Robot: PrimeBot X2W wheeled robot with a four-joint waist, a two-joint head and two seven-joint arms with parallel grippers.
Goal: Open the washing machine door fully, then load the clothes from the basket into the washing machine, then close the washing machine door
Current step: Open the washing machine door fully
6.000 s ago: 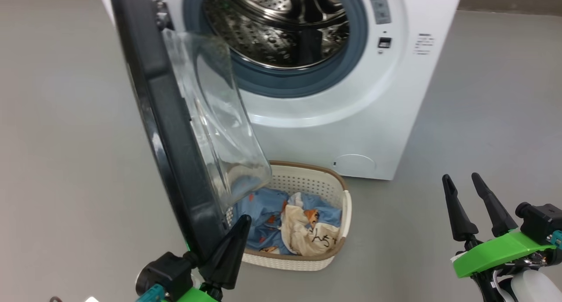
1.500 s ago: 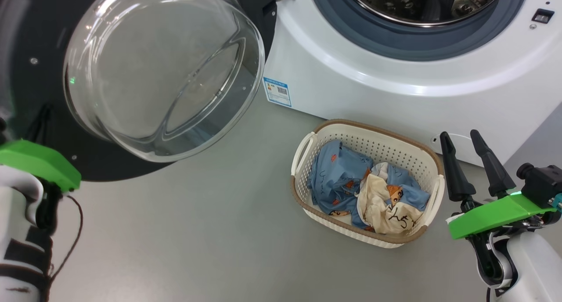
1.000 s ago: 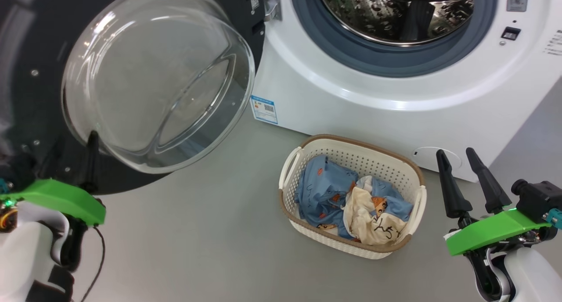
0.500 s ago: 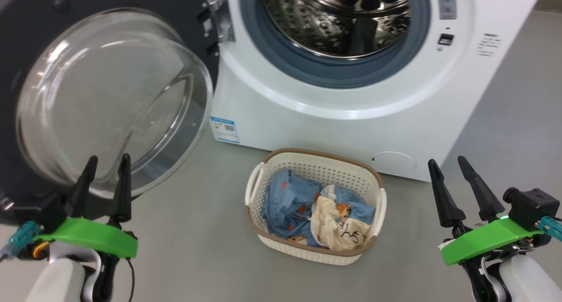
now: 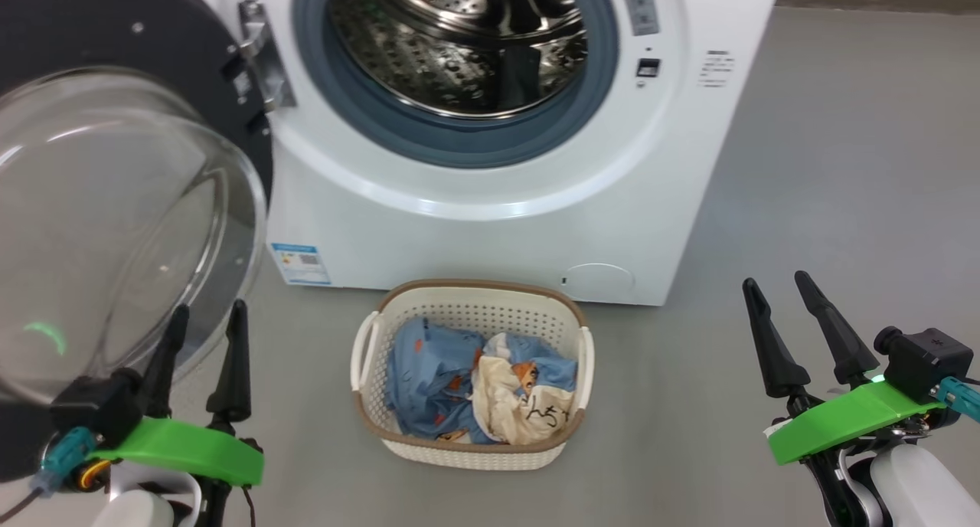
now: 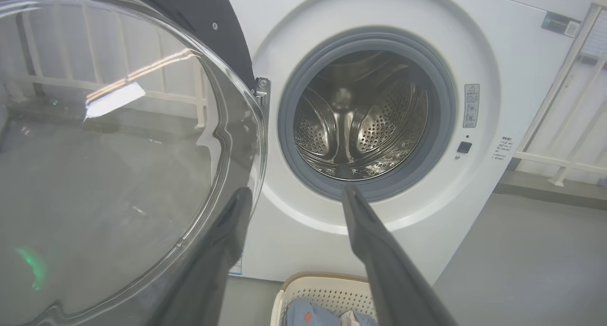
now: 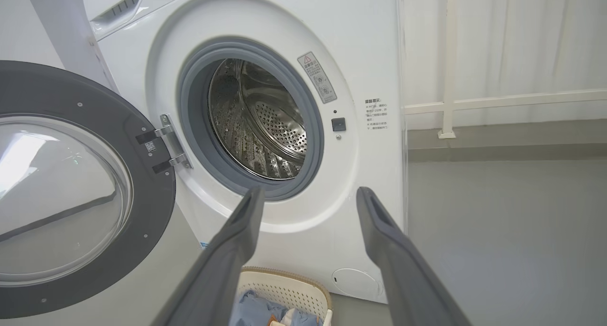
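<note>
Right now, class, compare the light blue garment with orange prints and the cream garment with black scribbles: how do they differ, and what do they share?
Colour: the light blue garment bears orange prints; the cream garment bears black scribbles.
Place: the blue one spreads across the left and back, the cream one bunches at front right.
Layer: the cream one lies partly over the blue.
Both lie crumpled in the cream perforated plastic basket.

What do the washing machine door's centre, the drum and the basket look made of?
Washing machine door: the centre looks like clear glass or hard clear plastic. It is glossy, see-through and carries bright reflections.
Drum: likely stainless steel. It is shiny and perforated, with mirror-like highlights.
Basket: seemingly moulded plastic in matt cream, with regular punched holes and a brown woven-look rim.
</note>
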